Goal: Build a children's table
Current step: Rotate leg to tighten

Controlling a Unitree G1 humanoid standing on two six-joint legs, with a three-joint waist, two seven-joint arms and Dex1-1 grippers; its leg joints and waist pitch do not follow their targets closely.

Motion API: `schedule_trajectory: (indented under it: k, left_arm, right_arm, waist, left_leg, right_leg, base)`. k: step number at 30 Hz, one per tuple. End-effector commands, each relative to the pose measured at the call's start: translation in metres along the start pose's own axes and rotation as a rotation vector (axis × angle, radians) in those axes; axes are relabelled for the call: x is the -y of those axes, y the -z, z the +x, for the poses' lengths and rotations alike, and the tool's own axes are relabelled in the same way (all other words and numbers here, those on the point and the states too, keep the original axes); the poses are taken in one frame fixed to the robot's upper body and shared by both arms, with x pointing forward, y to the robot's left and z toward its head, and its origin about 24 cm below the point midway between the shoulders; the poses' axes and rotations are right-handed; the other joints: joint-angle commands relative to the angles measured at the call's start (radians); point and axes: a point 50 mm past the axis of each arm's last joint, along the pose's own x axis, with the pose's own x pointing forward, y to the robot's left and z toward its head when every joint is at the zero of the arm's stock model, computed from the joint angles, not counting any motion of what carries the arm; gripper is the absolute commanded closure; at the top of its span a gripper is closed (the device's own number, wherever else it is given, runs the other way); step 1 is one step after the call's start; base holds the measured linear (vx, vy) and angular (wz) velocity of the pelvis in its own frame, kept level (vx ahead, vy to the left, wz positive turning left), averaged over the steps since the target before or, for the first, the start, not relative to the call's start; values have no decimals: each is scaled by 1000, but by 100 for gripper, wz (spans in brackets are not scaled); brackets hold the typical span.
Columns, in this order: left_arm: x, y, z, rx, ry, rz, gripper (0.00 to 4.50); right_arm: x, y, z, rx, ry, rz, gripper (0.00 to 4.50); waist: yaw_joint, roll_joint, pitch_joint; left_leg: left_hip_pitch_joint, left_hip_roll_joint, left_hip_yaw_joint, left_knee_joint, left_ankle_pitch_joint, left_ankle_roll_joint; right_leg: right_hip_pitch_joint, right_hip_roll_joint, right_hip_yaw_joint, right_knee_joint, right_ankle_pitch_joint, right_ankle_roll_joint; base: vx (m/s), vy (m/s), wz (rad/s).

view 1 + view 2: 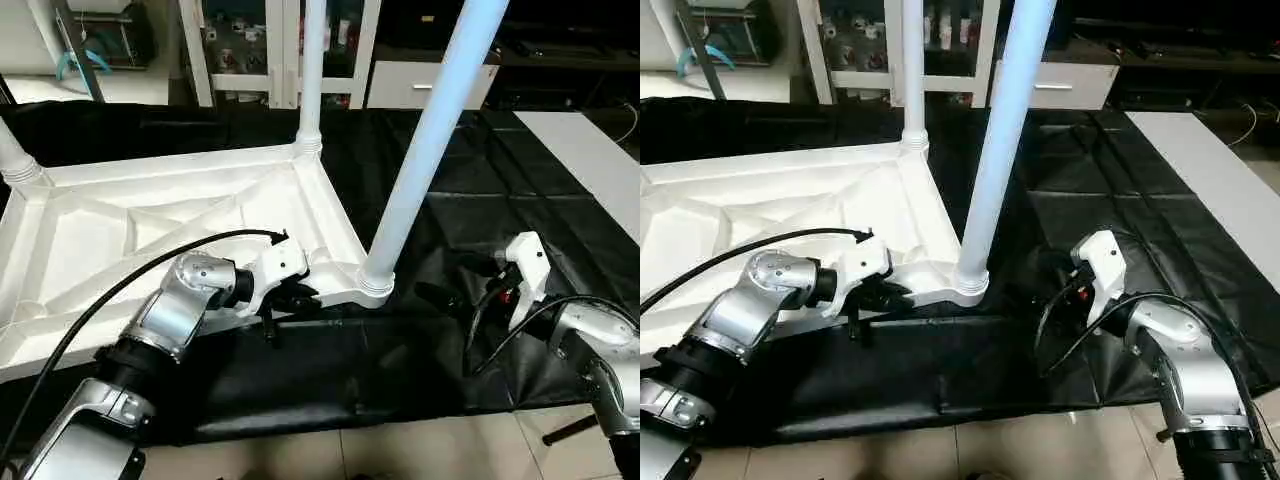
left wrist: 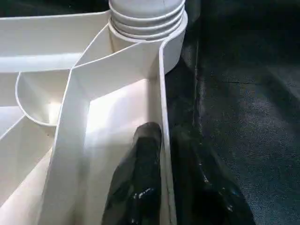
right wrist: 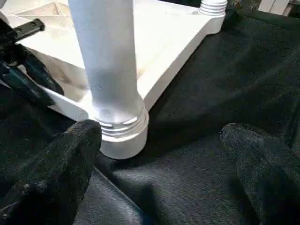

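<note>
Here tabletop upside down (ribs up), near leg upright.

Black sheet spread over work table on pale tiled floor, upturned white tabletop lying directly on it

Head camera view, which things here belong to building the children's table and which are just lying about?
Job:
- tabletop, upside down
- near corner leg, standing in its socket
- far corner leg
- left corner leg

Lying about:
- black sheet beneath
- white cabinet behind
- white board on the right
</note>
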Motion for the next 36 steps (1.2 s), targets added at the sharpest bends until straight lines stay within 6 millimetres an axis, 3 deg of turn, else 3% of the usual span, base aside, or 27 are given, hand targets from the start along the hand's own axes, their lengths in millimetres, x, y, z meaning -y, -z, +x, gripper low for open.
schedule_trajectory:
  k: [1,6,9,10,15,20,29,36]
  left_arm:
    - [8,9,7,-30,44,-22,348]
    - [5,-2,18,-11,32,7,306]
    - [5,-3,19,-10,35,7,289]
    - [5,-8,22,0,30,4,276]
    - [4,-12,27,2,17,0,230]
    - [1,-19,34,18,-16,32,223]
    - [-6,-30,44,52,-73,47,223]
    - [-7,-31,47,30,-54,61,223]
  right_arm:
    - [4,-3,-4,-2,19,-12,0]
    - [4,-1,-3,-9,17,-13,0]
    - [4,-1,-3,-10,17,-14,0]
    - [4,-2,-3,-8,16,-16,0]
    - [3,-2,-3,-7,14,-20,0]
    - [1,-1,-1,-11,7,-23,0]
    - [0,-1,0,-15,-4,-29,0]
    - [-1,0,0,-20,-9,-32,0]
  waist:
    - [6,-9,-65]
    - [11,-2,-66]
    - [14,-5,-64]
    - [14,-1,-64]
    - [15,-4,-64]
    - [16,-7,-65]
    - [21,-6,-67]
    - [23,-8,-71]
  left_leg:
    - [-7,20,7,-51,-146,88]
    - [-2,20,8,-48,-152,90]
    - [2,22,9,-49,-175,86]
    - [2,21,9,-50,-188,80]
    - [0,20,9,-49,-201,74]
    - [-1,18,9,-47,-199,78]
    - [-2,18,11,-43,-205,84]
    - [-8,17,10,-39,-164,97]
  right_leg:
    - [60,-32,44,-53,-212,-207]
    - [59,-31,44,-51,-196,-221]
    - [56,-31,45,-53,-202,-227]
    - [57,-30,46,-54,-217,-222]
    - [58,-29,48,-56,-237,-211]
    - [56,-27,52,-57,-256,-192]
    - [55,-27,53,-57,-248,-192]
    - [59,-28,53,-50,-197,-203]
  base:
    - [0,0,0]
    - [0,0,0]
    - [0,0,0]
    - [0,0,0]
    - [0,0,0]
    - [0,0,0]
    - [0,0,0]
    - [0,0,0]
